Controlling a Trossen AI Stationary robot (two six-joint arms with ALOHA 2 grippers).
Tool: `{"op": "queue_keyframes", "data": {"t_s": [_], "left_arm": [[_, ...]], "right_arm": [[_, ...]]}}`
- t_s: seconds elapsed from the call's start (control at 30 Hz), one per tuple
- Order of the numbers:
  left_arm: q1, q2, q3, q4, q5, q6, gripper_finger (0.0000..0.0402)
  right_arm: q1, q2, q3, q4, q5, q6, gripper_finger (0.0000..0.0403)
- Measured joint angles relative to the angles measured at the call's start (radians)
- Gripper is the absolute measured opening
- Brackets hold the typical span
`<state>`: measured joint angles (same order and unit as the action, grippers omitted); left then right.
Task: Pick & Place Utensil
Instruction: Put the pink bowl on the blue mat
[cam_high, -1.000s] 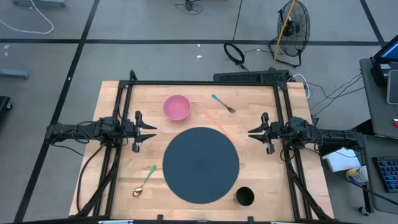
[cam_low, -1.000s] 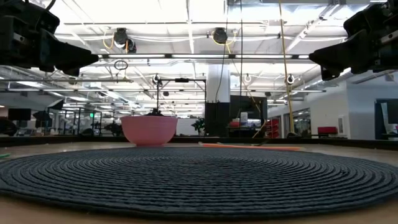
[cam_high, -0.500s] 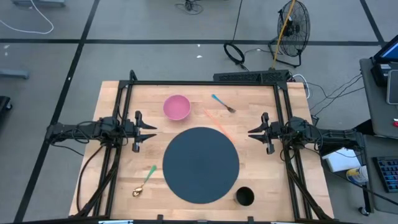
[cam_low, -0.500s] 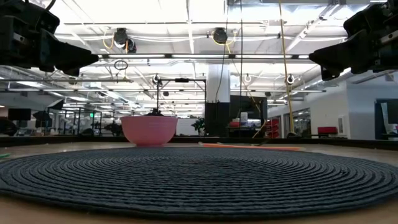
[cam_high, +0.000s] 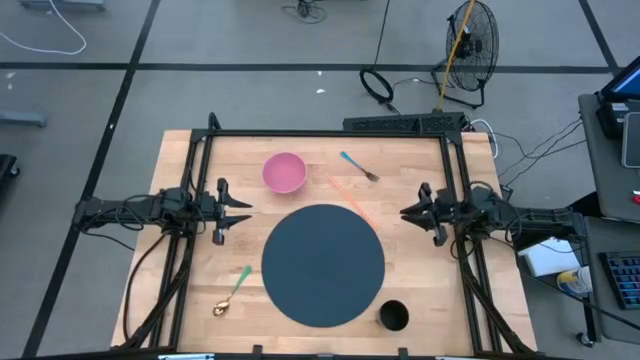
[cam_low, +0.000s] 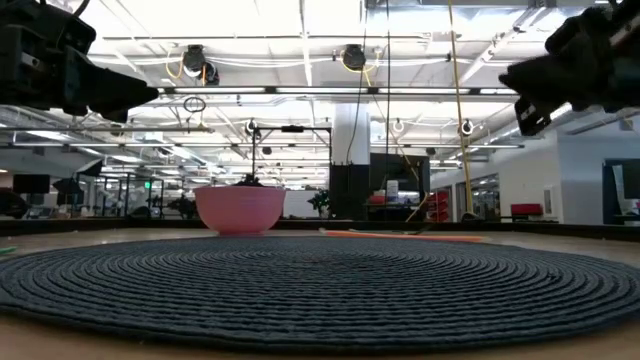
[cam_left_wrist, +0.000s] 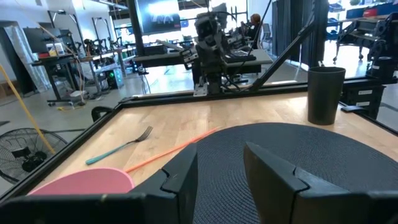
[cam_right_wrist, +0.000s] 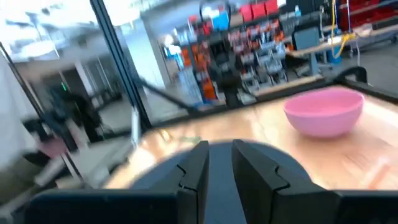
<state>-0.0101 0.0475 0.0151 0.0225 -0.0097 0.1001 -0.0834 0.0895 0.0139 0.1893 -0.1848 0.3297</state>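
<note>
Right gripper (cam_high: 408, 212) has edged back toward its own side and turned a little since a moment ago; in the low view it now sits tilted. Left gripper (cam_high: 246, 212) hasn't budged, hanging at the mat's nine o'clock, fingers (cam_left_wrist: 273, 171) parted with nothing between them. The right one's fingers (cam_right_wrist: 258, 163) stand narrowly apart, empty too, out at three o'clock.

The dark round mat (cam_high: 322, 265) holds the table's (cam_high: 420, 320) centre. Blue-handled fork (cam_high: 358, 167) lies at one o'clock, long axis diagonal, tines toward four o'clock. Green-handled gold spoon (cam_high: 232, 291) lies at eight o'clock, bowl pointing seven. Orange stick (cam_high: 352, 200) grazes the mat's edge; pink bowl (cam_high: 284, 172) at eleven, black cup (cam_high: 393, 316) at five.
</note>
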Motion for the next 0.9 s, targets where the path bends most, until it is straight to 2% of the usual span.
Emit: {"op": "queue_keyframes", "data": {"t_s": [0.2,0.53,0.7,0.8,0.9], "left_arm": [[0.000,0.000,-0.002,0.050,-0.002,-0.021,0.0136],[0.000,0.000,-0.002,0.084,0.001,-0.287,0.0136],[0.000,0.000,-0.001,0.087,-0.116,-0.276,0.0136],[0.000,0.000,0.000,0.093,-0.177,-0.348,0.0136],[0.000,0.000,0.000,0.127,-0.157,-0.356,0.0136]], "right_arm": [[0.000,0.000,0.000,0.048,0.000,0.095,0.0063],[0.000,0.000,0.000,0.046,0.000,0.112,0.0063],[0.000,0.000,0.000,0.046,0.011,0.026,0.0063],[0.000,0.001,0.000,0.071,0.053,-0.072,0.0063],[0.000,0.001,0.001,0.171,0.055,-0.042,0.0063]]}}
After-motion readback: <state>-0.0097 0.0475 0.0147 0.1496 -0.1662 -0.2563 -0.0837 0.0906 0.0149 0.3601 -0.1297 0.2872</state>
